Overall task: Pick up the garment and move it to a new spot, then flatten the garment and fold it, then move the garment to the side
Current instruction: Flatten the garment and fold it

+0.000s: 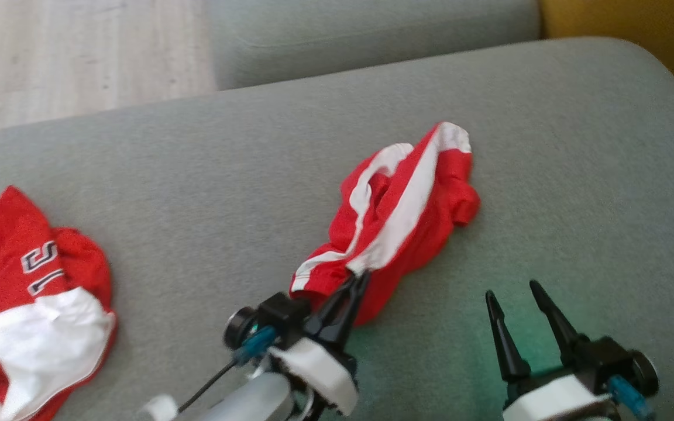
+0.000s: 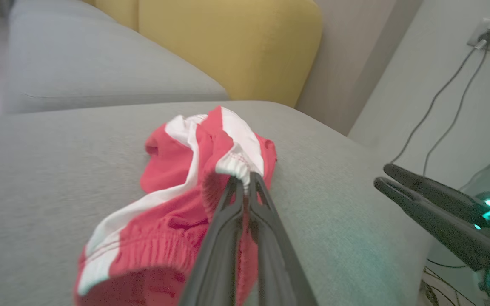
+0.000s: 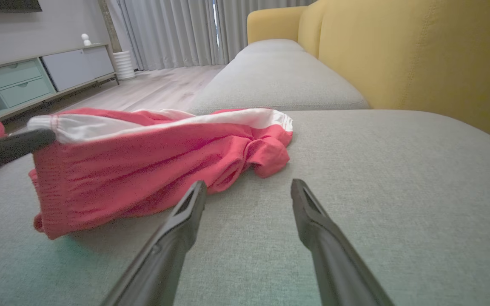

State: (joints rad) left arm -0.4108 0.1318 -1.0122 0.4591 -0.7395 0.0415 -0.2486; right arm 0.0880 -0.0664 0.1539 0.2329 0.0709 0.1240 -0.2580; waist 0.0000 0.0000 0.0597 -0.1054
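**Soft red garment pinched at its white trim, ready to lift**

The garment (image 1: 407,216), red with white stripes, lies crumpled in a loose heap on the grey sofa cushion (image 1: 243,169), about midway between the cushion's left and right edges. The left hand (image 1: 356,280) is clamped shut on the garment's near end, its two fingers nipping a bunched fold of the white band (image 2: 238,163). The right hand (image 1: 511,289) hovers just beside the heap with its fingers spread and nothing between them.

The cloth looks thin, light and limp. It should drape and swing from a single pinch, and the free end will probably trail over the cushion. The weave seems smooth, so a small bite may slip. A deeper hold on the thicker gathered waistband (image 2: 160,250) would likely be surer. For flattening, the open hand could take an opposite corner.

A second red and white jersey (image 1: 38,304) lies well apart, toward the cushion's left side.
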